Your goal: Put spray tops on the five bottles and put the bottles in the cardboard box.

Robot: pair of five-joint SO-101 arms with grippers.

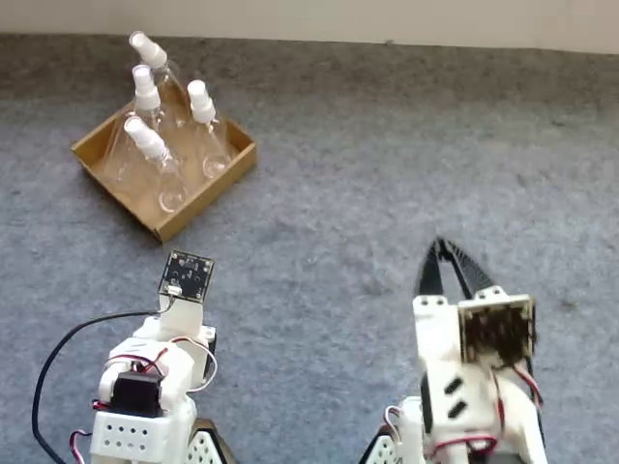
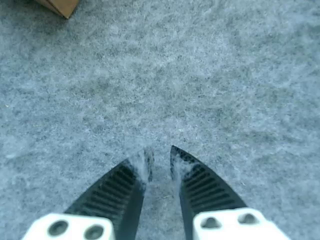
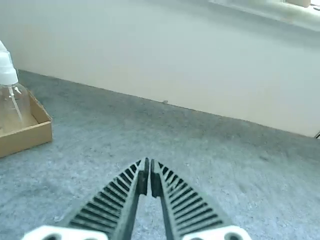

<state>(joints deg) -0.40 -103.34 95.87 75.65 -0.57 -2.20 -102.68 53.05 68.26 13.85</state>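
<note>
Ribbed right tool (image 3: 149, 163) above fuzzy carpet (image 3: 225, 150)

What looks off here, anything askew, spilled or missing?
I count four bottles with spray tops in the cardboard box, not five; a fifth could be hidden behind them. They lean at differing angles. No spill or damage is visible.

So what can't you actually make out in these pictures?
- High view: the clear bottles overlap in the cardboard box; four spray tops show, but a fifth bottle can't be confirmed.
- High view: whether the tops are fully seated is too small to tell.
- Left wrist view: the edge cuts the box to one corner.
- Right wrist view: the edge cuts off one bottle and most of the box.
</note>
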